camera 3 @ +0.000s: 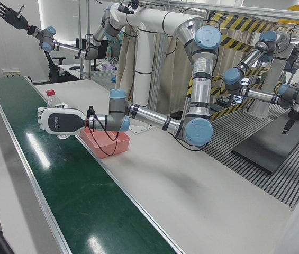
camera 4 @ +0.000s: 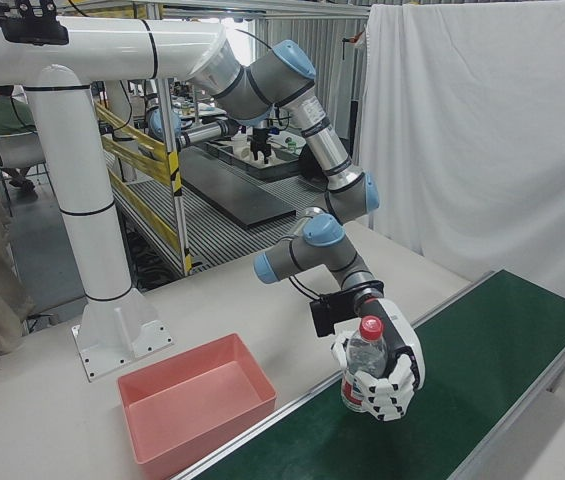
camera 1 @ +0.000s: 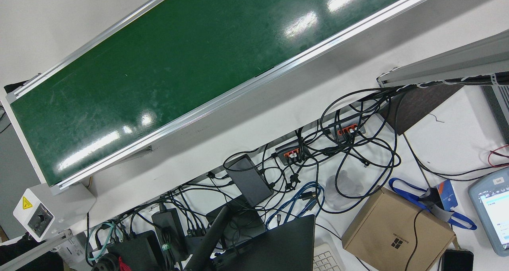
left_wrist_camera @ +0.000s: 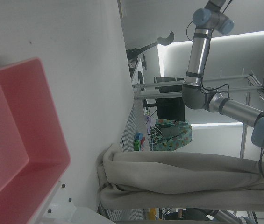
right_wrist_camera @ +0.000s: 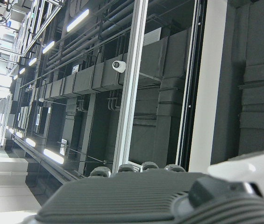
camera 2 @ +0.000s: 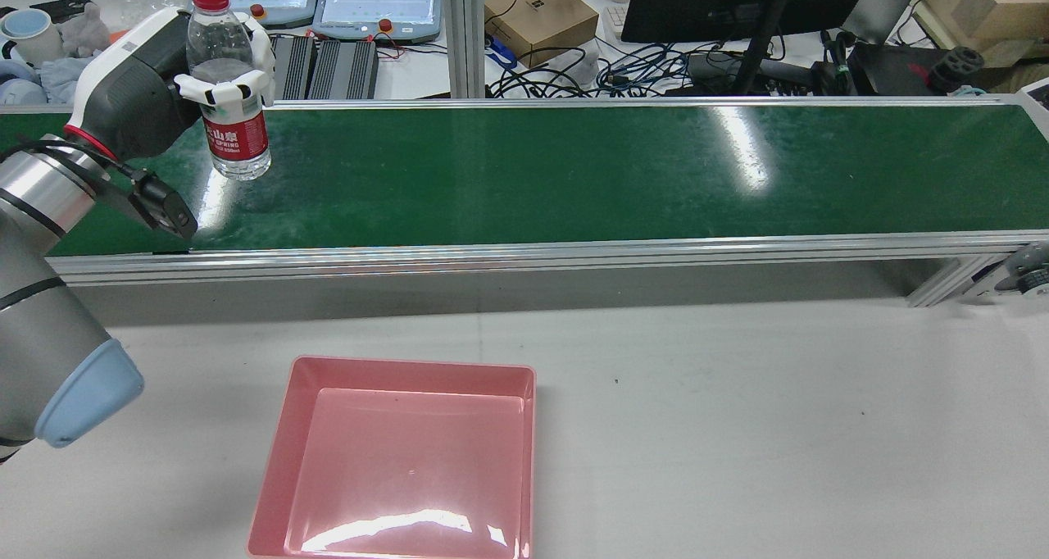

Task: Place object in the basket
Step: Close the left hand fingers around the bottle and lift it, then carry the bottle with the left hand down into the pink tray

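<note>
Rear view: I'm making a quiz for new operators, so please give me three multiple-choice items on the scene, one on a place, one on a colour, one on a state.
1. Where is the water bottle?
A. in the basket
B. over the green conveyor belt
C. on the white table

2. What colour is the bottle's cap?
A. red
B. blue
C. white

3. What does the pink basket hold?
A. a bottle
B. a box
C. nothing

Key: 1 B, the left robot hand holds it at the belt's end. 2 A, the cap shows red. 3 C, its floor is bare.
</note>
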Controlling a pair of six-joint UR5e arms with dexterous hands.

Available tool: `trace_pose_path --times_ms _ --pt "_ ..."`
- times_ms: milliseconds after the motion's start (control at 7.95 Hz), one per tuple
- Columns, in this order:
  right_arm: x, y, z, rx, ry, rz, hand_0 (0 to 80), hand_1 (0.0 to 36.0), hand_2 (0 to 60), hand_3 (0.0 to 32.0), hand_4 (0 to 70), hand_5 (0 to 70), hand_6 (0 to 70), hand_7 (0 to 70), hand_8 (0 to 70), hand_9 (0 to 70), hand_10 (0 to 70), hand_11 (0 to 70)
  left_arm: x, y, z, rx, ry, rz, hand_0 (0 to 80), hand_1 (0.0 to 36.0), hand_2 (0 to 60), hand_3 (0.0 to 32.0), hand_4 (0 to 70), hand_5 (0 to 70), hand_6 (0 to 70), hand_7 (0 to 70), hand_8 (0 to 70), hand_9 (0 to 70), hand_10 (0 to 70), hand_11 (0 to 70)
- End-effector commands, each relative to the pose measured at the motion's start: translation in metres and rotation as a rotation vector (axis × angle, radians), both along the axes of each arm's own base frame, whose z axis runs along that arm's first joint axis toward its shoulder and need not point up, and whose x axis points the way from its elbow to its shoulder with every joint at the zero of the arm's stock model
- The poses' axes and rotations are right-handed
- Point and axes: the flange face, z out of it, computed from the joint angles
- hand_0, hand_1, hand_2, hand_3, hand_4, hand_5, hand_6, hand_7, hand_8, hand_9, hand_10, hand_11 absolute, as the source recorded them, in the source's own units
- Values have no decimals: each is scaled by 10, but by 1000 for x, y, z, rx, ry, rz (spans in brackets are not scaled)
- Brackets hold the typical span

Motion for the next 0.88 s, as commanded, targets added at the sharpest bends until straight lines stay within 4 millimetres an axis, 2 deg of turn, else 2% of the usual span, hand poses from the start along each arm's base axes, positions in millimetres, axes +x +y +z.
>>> trace_pose_path --times_ms 0,252,377,503,629,755 --pt "0 0 0 0 0 0 0 0 0 0 0 0 0 0 0 0 0 0 -21 74 -33 37 25 98 516 195 554 0 479 617 533 491 489 592 362 519" --pt "0 0 0 0 0 0 0 0 0 0 0 0 0 0 0 0 0 0 -6 125 -26 41 29 190 524 200 541 0 478 619 519 484 478 577 344 496" --pt "0 0 0 0 0 0 0 0 0 0 0 0 0 0 0 0 0 0 13 140 -25 42 28 238 521 197 522 0 451 596 494 466 469 565 336 487" --pt "0 0 0 0 0 0 0 0 0 0 0 0 0 0 0 0 0 0 40 158 -25 43 28 299 531 201 491 0 434 580 470 450 461 556 336 488" --pt "0 0 0 0 0 0 0 0 0 0 0 0 0 0 0 0 0 0 68 179 -26 45 22 365 543 214 504 0 437 584 465 448 468 567 347 503" --pt "1 0 0 0 0 1 0 0 0 0 0 0 0 0 0 0 0 0 93 201 -28 57 3 418 560 234 541 0 444 585 467 451 484 592 379 545"
